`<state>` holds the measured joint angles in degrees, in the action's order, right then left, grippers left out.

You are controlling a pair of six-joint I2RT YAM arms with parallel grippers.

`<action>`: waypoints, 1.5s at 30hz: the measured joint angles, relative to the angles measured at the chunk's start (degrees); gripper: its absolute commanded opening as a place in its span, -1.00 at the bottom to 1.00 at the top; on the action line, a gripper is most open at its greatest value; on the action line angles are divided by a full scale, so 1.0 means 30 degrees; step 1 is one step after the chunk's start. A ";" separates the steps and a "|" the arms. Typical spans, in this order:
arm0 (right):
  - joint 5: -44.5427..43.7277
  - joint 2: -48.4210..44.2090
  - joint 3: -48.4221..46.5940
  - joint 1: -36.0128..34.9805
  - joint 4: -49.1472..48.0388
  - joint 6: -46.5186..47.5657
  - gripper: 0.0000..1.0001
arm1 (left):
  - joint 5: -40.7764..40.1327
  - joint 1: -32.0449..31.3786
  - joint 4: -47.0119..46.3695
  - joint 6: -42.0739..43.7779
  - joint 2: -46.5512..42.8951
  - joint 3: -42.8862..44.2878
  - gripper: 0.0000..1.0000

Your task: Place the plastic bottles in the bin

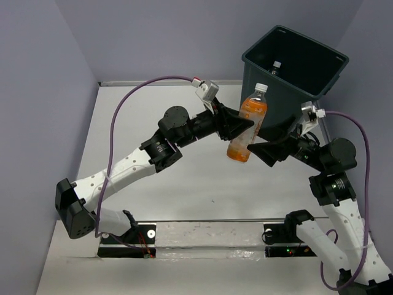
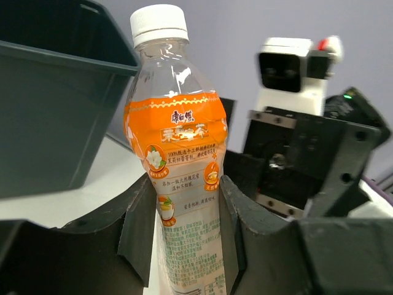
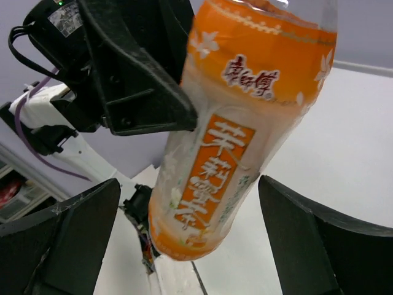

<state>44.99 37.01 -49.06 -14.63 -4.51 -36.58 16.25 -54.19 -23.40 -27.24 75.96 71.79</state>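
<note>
The plastic bottle (image 1: pixel 247 123), orange-labelled and white-capped, hangs tilted above the tabletop (image 1: pixel 202 184). The left pincer (image 1: pixel 242 127), reaching in from the left, is clamped on its middle. Just right of it, the right pincer (image 1: pixel 256 150) is spread wide, with a finger on either side of the bottle's lower end, neither touching it. Behind and to the right stands the bin (image 1: pixel 295 86), with a second bottle (image 1: pixel 276 66) inside.

One bottle (image 1: pixel 247 123) hangs tilted just before the bin (image 1: pixel 276 104), in my left gripper (image 1: pixel 241 127). My right gripper (image 1: pixel 261 150) lies before the bin too, right of that bottle. Another bottle (image 1: pixel 276 66) sits in the bin.
</note>
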 measured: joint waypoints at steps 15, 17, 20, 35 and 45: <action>0.0918 0.1384 0.1370 -0.0219 -0.3541 -0.3162 -0.65 | 0.0787 -0.0590 -0.1909 -0.0648 -0.0044 -0.0590 0.52; 0.0874 0.1413 0.1377 -0.0226 -0.3774 -0.3300 -0.75 | 0.0488 -0.0583 -0.1800 -0.0474 -0.0248 -0.0685 0.97; 0.0131 0.1566 0.1377 -0.0240 -0.3861 -0.3279 -0.80 | -0.0816 -0.0685 -0.0386 -0.0044 -0.0976 -0.0692 0.98; -1.0513 0.5115 -0.4532 -0.0255 -0.0459 0.3424 -0.83 | -1.5183 -0.0772 0.9034 0.3206 -1.3457 -0.3577 0.98; -2.1595 1.1111 -1.1045 0.0219 -0.2025 1.1468 -0.83 | -1.8236 -0.0270 1.1890 0.3730 -1.5161 -0.8663 0.98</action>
<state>-19.79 70.35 -82.19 -13.98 -10.59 -2.17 -38.46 -55.00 12.27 -16.05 30.48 45.80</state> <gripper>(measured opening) 0.450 0.989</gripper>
